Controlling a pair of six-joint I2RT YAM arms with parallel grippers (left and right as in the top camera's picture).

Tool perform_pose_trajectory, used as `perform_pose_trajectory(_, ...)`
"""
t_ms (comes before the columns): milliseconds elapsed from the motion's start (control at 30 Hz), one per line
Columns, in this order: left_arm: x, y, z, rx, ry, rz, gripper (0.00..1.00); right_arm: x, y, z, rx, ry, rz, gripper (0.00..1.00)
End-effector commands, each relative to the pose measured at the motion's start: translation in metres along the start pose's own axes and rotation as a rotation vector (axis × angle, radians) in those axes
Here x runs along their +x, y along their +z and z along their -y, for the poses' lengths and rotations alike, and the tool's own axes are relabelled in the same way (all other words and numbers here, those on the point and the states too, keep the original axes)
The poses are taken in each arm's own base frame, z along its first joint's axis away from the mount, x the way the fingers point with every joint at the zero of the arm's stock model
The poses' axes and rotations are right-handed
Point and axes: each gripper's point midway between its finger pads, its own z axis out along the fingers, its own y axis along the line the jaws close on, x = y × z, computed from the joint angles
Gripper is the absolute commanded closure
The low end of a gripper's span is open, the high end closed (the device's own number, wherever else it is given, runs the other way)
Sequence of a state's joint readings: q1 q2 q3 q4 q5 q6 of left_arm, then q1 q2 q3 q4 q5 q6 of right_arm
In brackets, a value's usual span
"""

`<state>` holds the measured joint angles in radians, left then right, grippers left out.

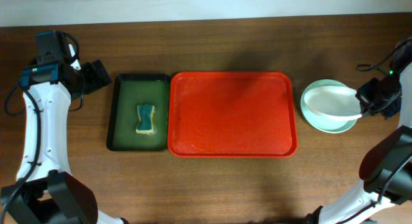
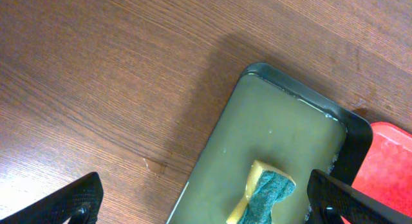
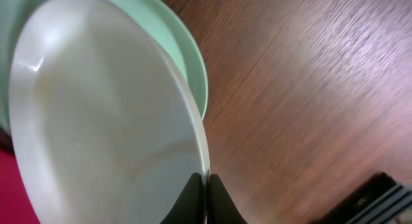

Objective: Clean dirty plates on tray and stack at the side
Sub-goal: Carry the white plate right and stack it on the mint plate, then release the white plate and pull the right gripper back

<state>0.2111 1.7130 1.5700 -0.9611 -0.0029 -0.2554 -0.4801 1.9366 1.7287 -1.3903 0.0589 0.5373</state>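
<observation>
Pinch grip at the rim: right gripper [image 3: 206, 197] is clamped on the thin edge of the round cream-white shallow plate [image 3: 96, 134], edge caught between the two black tips, so the plate hangs tilted, not flat. Held that way, I'd say, to lower it onto the round pale green plate [image 3: 188, 60] right under it. That one sits on the brown wooden table [image 1: 232, 185] just right of the large red rectangular plastic tray [image 1: 232, 114], the stack spot. Whether the two plates touch, can't tell. No plate lies on the red tray, so cleaning looks done and this looks like late stacking; a third plate I can't make out. Yellow-and-teal sponge [image 1: 147, 118] lies parked in the narrow dark green tray [image 1: 123, 102], left of the red one. Left gripper [image 2: 205, 203] hovers over that end, jaws spread wide, holding nothing, out of the way.
</observation>
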Motion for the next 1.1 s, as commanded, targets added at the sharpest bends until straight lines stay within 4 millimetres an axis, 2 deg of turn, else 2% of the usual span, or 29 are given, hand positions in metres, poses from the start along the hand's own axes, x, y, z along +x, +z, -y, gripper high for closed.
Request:
perform_pose_trajectory(0,-0.002,0.001,-0.002,0.004,-0.02,0.0,0.01,0.001,0.016,0.006,0.06,-0.022,0.006,0.96)
perform_pose_trajectory(33,-0.002,0.001,-0.002,0.004,-0.02,0.0,0.01,0.002,0.021,0.006,0.061,-0.022,0.003,0.96)
perform_pose_trajectory(67,-0.002,0.001,-0.002,0.004,-0.02,0.0,0.01,0.003,0.025,0.007,0.063,-0.022,0.0,0.89)
perform_pose_trajectory(133,-0.002,0.001,-0.002,0.004,-0.02,0.0,0.01,0.005,0.029,0.007,0.065,-0.023,-0.004,0.64)
perform_pose_trajectory(167,-0.002,0.001,-0.002,0.004,-0.02,0.0,0.01,0.004,0.03,0.007,0.065,-0.023,-0.004,0.58)
perform_pose_trajectory(200,-0.002,0.001,-0.002,0.004,-0.02,0.0,0.01,0.004,0.03,0.007,0.065,-0.023,-0.004,0.45)
perform_pose_trajectory(267,-0.002,0.001,-0.002,0.004,-0.02,0.0,0.01,0.005,0.03,0.007,0.067,-0.023,-0.006,0.35)
perform_pose_trajectory(367,-0.002,0.001,-0.002,0.004,-0.02,0.0,0.01,0.011,0.031,0.011,0.081,-0.026,-0.031,0.35)
perform_pose_trajectory(433,-0.002,0.001,-0.002,0.004,-0.02,0.0,0.01,0.023,0.038,0.016,0.099,-0.03,-0.076,0.36)
perform_pose_trajectory(500,-0.002,0.001,-0.002,0.004,-0.02,0.0,0.01,0.043,0.05,0.015,0.082,-0.081,-0.156,0.32)
perform_pose_trajectory(567,-0.002,0.001,-0.002,0.004,-0.02,0.0,0.01,0.081,0.06,-0.008,-0.064,-0.257,-0.302,0.27)
perform_pose_trajectory(633,-0.002,0.001,-0.002,0.004,-0.02,0.0,0.01,0.111,0.061,-0.026,-0.136,-0.385,-0.383,0.26)
perform_pose_trajectory(700,-0.002,0.001,-0.002,0.004,-0.02,0.0,0.01,0.131,0.059,-0.037,-0.118,-0.506,-0.404,0.25)
perform_pose_trajectory(767,-0.002,0.001,-0.002,0.004,-0.02,0.0,0.01,0.143,0.057,-0.049,-0.119,-0.624,-0.396,0.25)
perform_pose_trajectory(833,-0.002,0.001,-0.002,0.004,-0.02,0.0,0.01,0.146,0.055,-0.076,-0.162,-0.814,-0.319,0.2)
perform_pose_trajectory(900,-0.002,0.001,-0.002,0.004,-0.02,0.0,0.01,0.137,0.06,-0.112,-0.229,-0.99,-0.171,0.01)
perform_pose_trajectory(933,-0.002,0.001,-0.002,0.004,-0.02,0.0,0.01,0.125,0.062,-0.12,-0.207,-1.066,-0.092,0.02)
perform_pose_trajectory(967,-0.002,0.001,-0.002,0.004,-0.02,0.0,0.01,0.116,0.064,-0.117,-0.153,-1.076,-0.053,0.01)
perform_pose_trajectory(1067,-0.002,0.001,-0.002,0.004,-0.02,0.0,0.01,0.113,0.064,-0.118,-0.147,-1.076,-0.042,0.02)
